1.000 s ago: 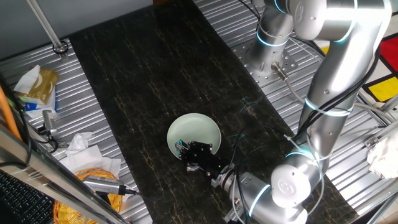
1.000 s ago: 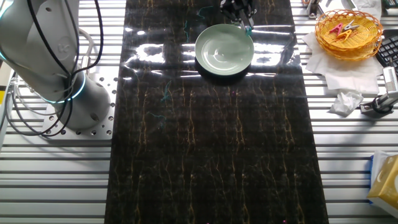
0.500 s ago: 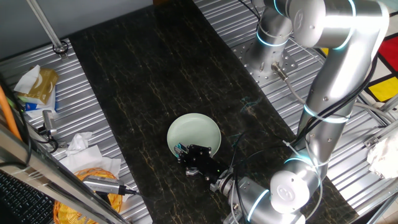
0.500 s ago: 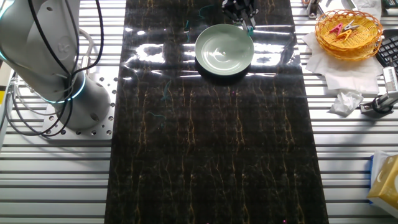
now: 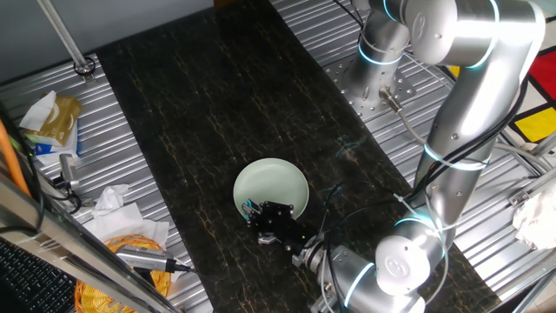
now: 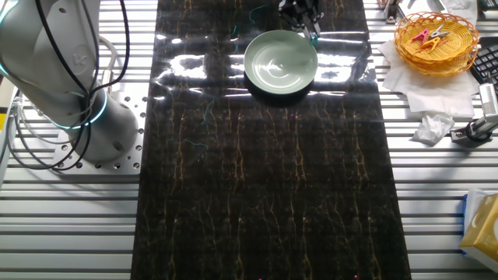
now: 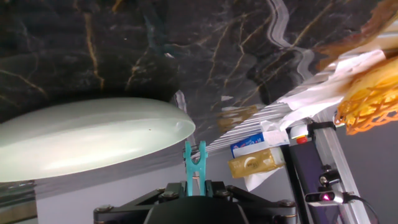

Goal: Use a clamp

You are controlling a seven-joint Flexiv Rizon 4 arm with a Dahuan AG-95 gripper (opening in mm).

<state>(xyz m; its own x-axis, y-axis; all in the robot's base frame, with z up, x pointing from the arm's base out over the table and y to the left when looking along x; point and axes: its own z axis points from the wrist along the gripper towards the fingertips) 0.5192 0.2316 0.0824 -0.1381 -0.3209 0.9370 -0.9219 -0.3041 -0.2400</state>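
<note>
The arm's black pincer (image 5: 261,217) sits low over the dark marbled worktop (image 5: 191,113), at the rim of the pale green round plate (image 5: 278,181) on the side facing the basket of yellow netting (image 5: 113,261). From the hand view, the teal clamp (image 7: 194,163) stands upright between the pincer's fingers, which are closed on its lower end — its two prongs point up toward the plate's edge, just beside the rim, though whether they touch it cannot be told. In the other fixed view the pincer (image 6: 299,11) shows only at the top edge of the frame, just beyond the plate (image 6: 280,62), with a speck of teal (image 6: 311,33) at the rim. A wicker basket (image 6: 436,39) holding coloured clips rests on white paper off the worktop — well apart from the plate.
</note>
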